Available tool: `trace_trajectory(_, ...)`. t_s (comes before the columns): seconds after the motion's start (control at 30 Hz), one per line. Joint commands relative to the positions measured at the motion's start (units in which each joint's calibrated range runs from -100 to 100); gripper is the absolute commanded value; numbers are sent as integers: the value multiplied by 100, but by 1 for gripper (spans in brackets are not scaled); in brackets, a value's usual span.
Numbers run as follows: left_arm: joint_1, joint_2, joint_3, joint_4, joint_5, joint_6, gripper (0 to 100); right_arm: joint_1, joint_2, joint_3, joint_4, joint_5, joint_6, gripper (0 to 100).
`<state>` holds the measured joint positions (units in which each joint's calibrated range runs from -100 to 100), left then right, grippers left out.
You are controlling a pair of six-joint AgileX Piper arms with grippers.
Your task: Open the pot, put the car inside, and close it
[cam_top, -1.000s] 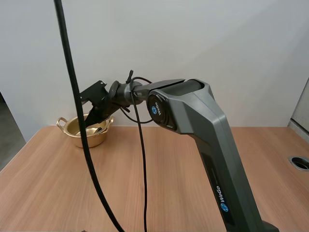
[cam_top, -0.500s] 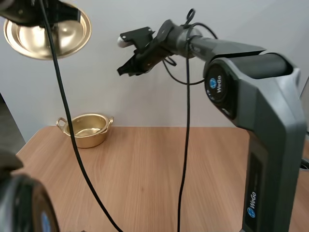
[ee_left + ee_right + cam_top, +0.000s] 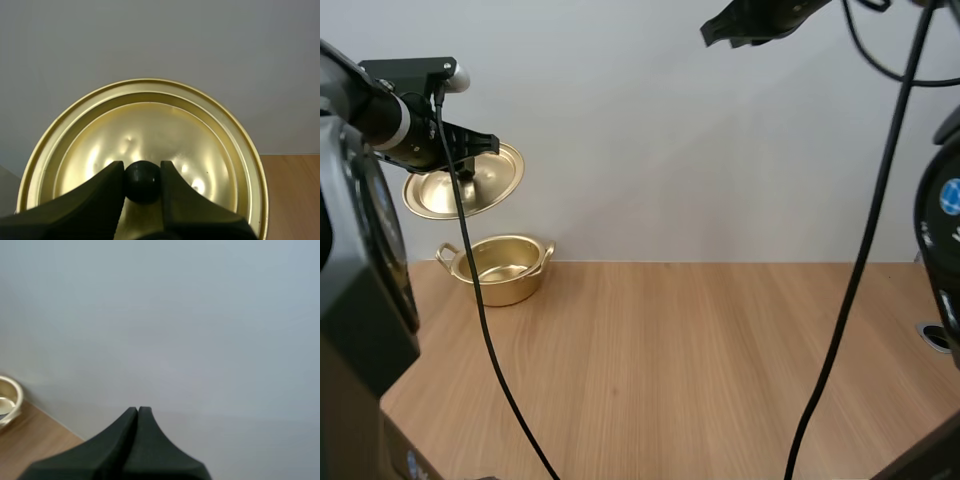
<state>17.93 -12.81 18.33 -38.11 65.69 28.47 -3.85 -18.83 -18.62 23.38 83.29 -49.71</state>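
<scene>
Your L gripper (image 3: 142,172) pinches the lid (image 3: 150,130) by its knob (image 3: 142,182). The open pot (image 3: 503,268) sits below it, slightly right. R gripper (image 3: 137,412) is pressed together, high up & well apart from the pot.

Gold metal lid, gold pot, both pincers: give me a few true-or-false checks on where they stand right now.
1. The left pincer grips the round gold metal lid by its black knob. True.
2. The gold metal pot is covered. False: it stands open on the wooden table.
3. The right pincer holds a car. False: it is shut on nothing.
4. The lid is held in the air, clear of the pot. True.
</scene>
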Motion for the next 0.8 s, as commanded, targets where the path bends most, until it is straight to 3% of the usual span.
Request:
trace_trajectory(0.0,1,332,5,-125,-87,241,0,-85,-478,-1,-160,48,2,0)
trace_trajectory(0.47,-32,1604,5,-652,-546,991,0,-92,-1612,-1,-412,369,213,0)
trace_trajectory(0.77,-321,1892,-9,-664,-1425,1316,0,-92,-1788,-1,-1057,703,689,0)
